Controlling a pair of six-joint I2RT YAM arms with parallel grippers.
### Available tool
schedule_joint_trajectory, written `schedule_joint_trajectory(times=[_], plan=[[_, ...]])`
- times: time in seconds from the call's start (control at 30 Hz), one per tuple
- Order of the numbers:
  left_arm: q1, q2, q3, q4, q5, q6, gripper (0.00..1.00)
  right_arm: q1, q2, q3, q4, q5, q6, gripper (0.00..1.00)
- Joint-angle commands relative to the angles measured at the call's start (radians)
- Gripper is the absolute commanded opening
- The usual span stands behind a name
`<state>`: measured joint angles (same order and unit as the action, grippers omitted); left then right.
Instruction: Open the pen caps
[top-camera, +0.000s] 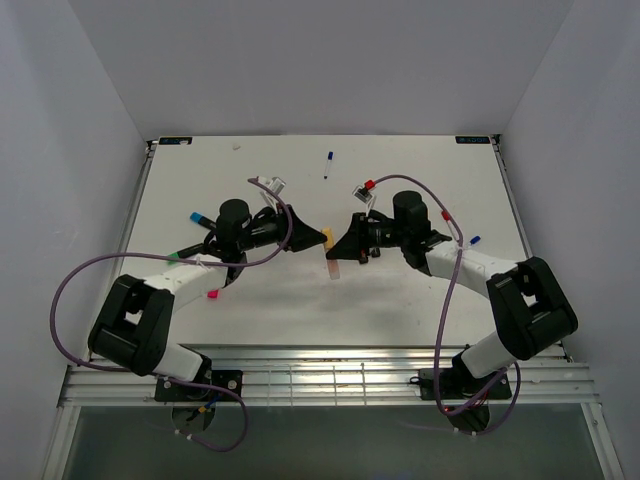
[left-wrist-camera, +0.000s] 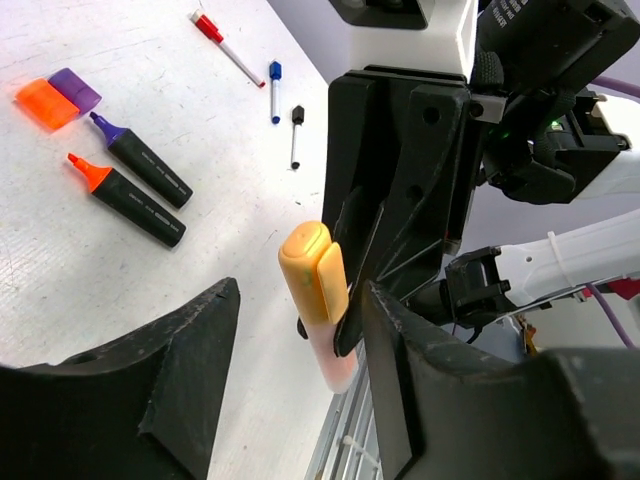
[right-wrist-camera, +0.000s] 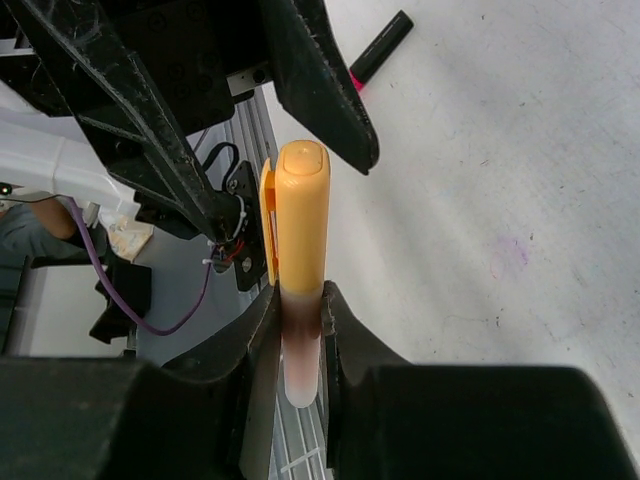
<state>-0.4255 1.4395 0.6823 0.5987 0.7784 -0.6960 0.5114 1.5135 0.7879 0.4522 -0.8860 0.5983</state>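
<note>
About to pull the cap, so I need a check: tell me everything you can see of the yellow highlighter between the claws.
The highlighter is a stubby plastic pen: pale, slightly see-through body, yellow-orange cap with a side clip, still on. It is held off the table, clamped by its body in the right claw, cap end toward the left claw, which stands open around the cap; whether a finger touches it I cannot tell.

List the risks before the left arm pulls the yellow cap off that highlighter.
1. The yellow plastic cap appears off-centre between the open left fingers, nearer one of them; closing may shove it sideways.
2. The right fingers pinch only the pale barrel just below the cap; a pull may slide it out.
</note>
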Motion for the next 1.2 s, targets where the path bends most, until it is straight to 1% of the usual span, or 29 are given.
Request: schedule_joint_trajectory(times=[0.0, 0.17, 0.27, 0.43, 0.73, 0.87, 0.9, 0.97, 1.0, 1.07, 1.17], plan=[[-0.010, 0.005, 0.005, 0.001, 0.024, 0.010, 0.64, 0.024, -0.009, 0.010, 0.022, -0.018, -0.011, 0.08], [-0.018, 0.004, -0.006, 0.062, 0.053, -0.020, 0.63, 0.041, 0.022, 0.020, 0.066, -0.022, 0.020, 0.08], [-0.019, 0.009, -0.004, 0.087, 0.067, -0.036, 0.59, 0.044, 0.031, 0.017, 0.120, -0.025, 0.055, 0.08], [-0.019, 0.019, -0.020, 0.131, 0.088, -0.068, 0.49, 0.044, 0.047, 0.019, 0.154, -0.021, 0.081, 0.08], [-0.019, 0.038, -0.035, 0.165, 0.105, -0.086, 0.44, 0.044, 0.077, 0.024, 0.241, -0.024, 0.153, 0.08], [-0.019, 0.036, -0.035, 0.167, 0.102, -0.091, 0.31, 0.045, 0.089, 0.019, 0.260, -0.030, 0.166, 0.08], [-0.018, 0.038, -0.032, 0.168, 0.102, -0.094, 0.23, 0.045, 0.090, 0.013, 0.260, -0.031, 0.161, 0.08], [-0.016, 0.041, -0.029, 0.167, 0.096, -0.102, 0.12, 0.044, 0.086, -0.006, 0.258, -0.031, 0.150, 0.08], [-0.016, 0.044, -0.023, 0.167, 0.087, -0.106, 0.00, 0.045, 0.085, -0.013, 0.256, -0.031, 0.146, 0.08], [-0.013, 0.048, -0.017, 0.167, 0.070, -0.123, 0.00, 0.049, 0.082, -0.038, 0.240, -0.028, 0.133, 0.08], [-0.006, 0.055, -0.007, 0.164, 0.000, -0.152, 0.00, 0.071, 0.071, -0.064, 0.189, -0.001, 0.075, 0.08]])
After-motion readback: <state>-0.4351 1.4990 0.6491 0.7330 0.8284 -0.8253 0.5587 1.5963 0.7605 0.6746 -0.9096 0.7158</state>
